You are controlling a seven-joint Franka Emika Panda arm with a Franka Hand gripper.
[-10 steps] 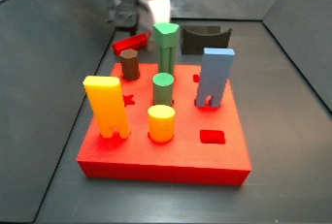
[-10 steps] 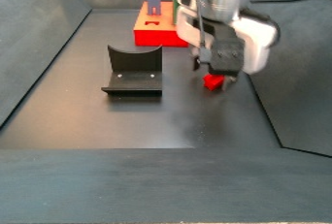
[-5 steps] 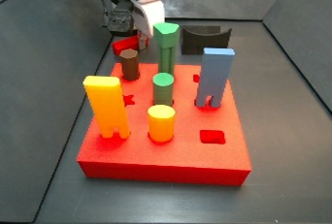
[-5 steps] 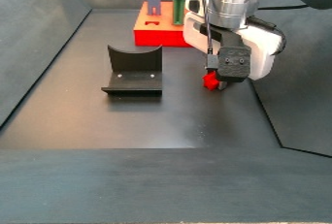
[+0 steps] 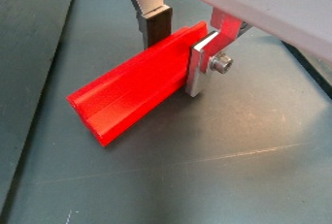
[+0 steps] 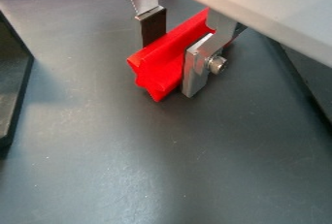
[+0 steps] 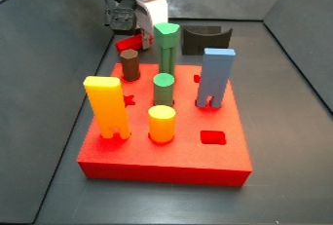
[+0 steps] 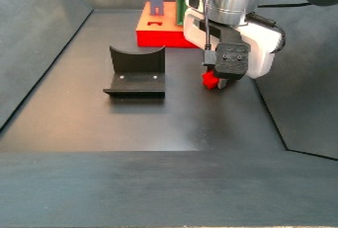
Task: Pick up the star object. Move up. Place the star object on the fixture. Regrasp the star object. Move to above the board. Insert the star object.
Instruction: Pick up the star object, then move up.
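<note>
Star sits between the gripper fingers in both wrist views, a silver plate pressed to one long flank and the dark pad of the opposite finger against the other side, so the jaws are closed to the width of the bar and have hold of it. Compared with half a second ago little has changed: in a side view the gripper has shifted a touch to the right and the star shows as a red patch under it, right at the floor. A second ago the arm stood in nearly the same place, with the star tilted more loosely under it in a side view; now the hand is square over it, behind the brown cylinder.

Floor is a dark grey matte sheet with faint scuffs, walled by dark sloping panels. The fixture stands well apart from the star, with bare floor between them, its hollow facing up. The board lies nearer the camera in a side view, carrying a yellow peg, a yellow cylinder, two green pegs and a blue peg. Beyond the walls the room is barely visible.
</note>
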